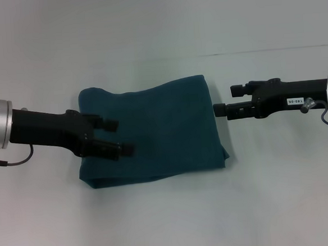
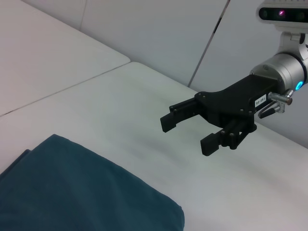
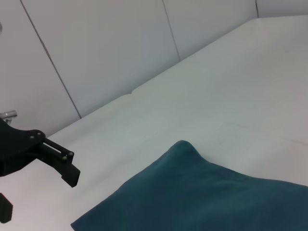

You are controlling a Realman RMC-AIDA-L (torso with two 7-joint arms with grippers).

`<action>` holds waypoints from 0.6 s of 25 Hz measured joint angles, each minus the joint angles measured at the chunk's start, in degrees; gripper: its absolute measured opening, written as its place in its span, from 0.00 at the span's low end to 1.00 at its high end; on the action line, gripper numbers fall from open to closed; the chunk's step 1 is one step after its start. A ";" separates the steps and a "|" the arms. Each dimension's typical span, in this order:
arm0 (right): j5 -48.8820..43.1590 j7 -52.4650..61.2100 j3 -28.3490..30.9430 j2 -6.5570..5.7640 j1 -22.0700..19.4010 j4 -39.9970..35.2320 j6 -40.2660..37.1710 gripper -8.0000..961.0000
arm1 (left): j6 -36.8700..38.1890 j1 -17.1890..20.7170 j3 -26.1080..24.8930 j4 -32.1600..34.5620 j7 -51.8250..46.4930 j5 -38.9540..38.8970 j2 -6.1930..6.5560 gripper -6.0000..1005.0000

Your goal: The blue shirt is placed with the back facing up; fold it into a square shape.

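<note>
White and featureless, the desk [image 1: 171, 224] filled the head view, with pale wall panels rising behind it in both wrist views. At its centre lay the blue shirt [image 1: 159, 137], already folded into a compact, roughly square bundle with layered edges showing along its near side and no lettering visible.

The left hand [image 1: 115, 139] came in from nine o'clock and hung over the shirt's nine o'clock edge, its two fingers spread apart with nothing between them; the lower finger was clear of the cloth. The right hand [image 1: 222, 110] sat at three o'clock, just beside the shirt's edge and clear of it. From the left wrist view its fingers [image 2: 179, 118] stood parted around empty air.

By my judgement the folding was essentially complete and both hands were already open and at rest, well above the table. To withdraw, each hand should draw straight outward along its own approach line, staying high so no finger drags a layer and skews the bundle. The far corner at one o'clock stood a little raised and the far edge ran wavy, so a light press there could flatten the stack if a neater square is wanted. Soft cotton will creep under sideways contact; any touch should come from above.
</note>
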 joint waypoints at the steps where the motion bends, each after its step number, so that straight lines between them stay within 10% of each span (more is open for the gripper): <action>1: 0.00 -0.02 0.00 0.00 0.00 0.00 0.00 0.98 | 0.01 0.00 0.00 0.00 0.00 0.00 0.00 0.93; 15: 0.10 -0.31 0.00 0.00 0.04 0.00 0.00 0.98 | -0.32 -0.03 -0.05 0.00 -2.05 0.00 0.04 0.93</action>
